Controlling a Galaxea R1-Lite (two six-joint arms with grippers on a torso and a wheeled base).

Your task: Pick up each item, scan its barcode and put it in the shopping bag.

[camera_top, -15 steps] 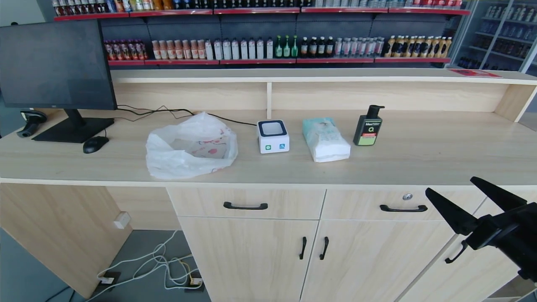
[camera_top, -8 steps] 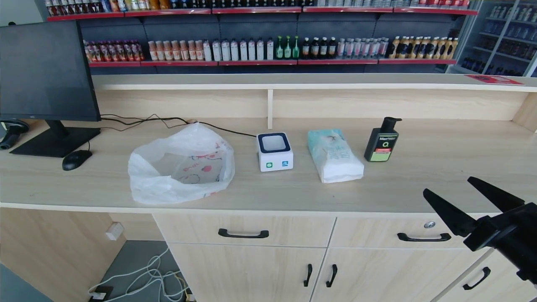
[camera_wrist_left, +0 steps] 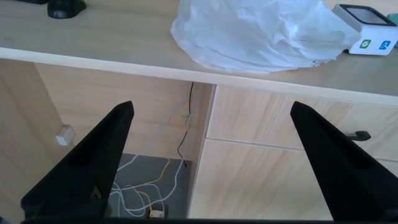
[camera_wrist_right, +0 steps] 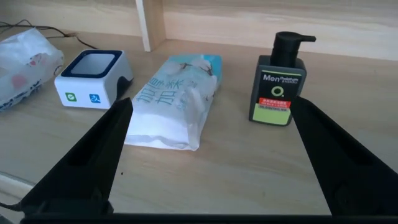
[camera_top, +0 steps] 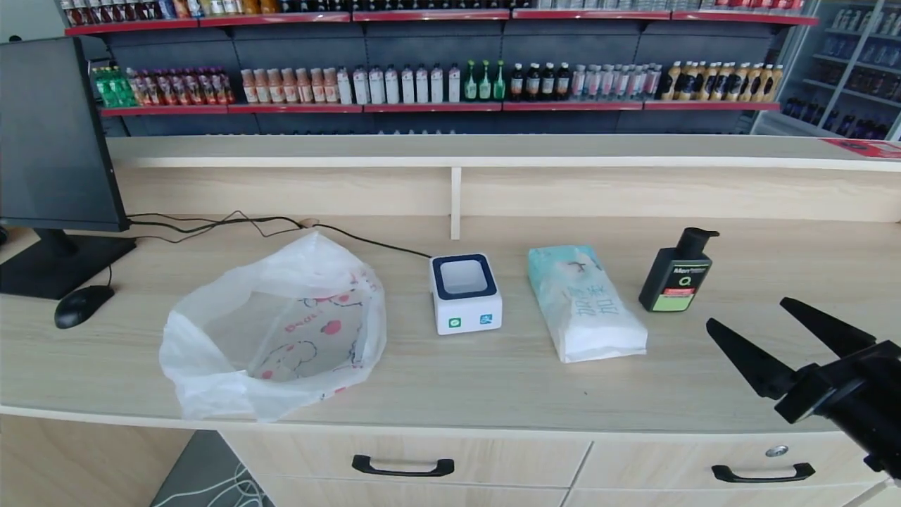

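The right gripper (camera_top: 747, 313), fingers spread open, hangs near the upright pump bottle (camera_top: 676, 273) standing on the worktop (camera_top: 493, 380) ahead and slightly to its left; the left gripper (camera_wrist_left: 211, 107), likewise open, is well apart.

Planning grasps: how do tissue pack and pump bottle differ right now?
The tissue pack lies flat; the pump bottle stands upright. The pack is pale and soft-looking; the bottle dark and rigid. The pack sits next to the scanner; the bottle on the pack's right. Both rest on the counter, ungrasped.
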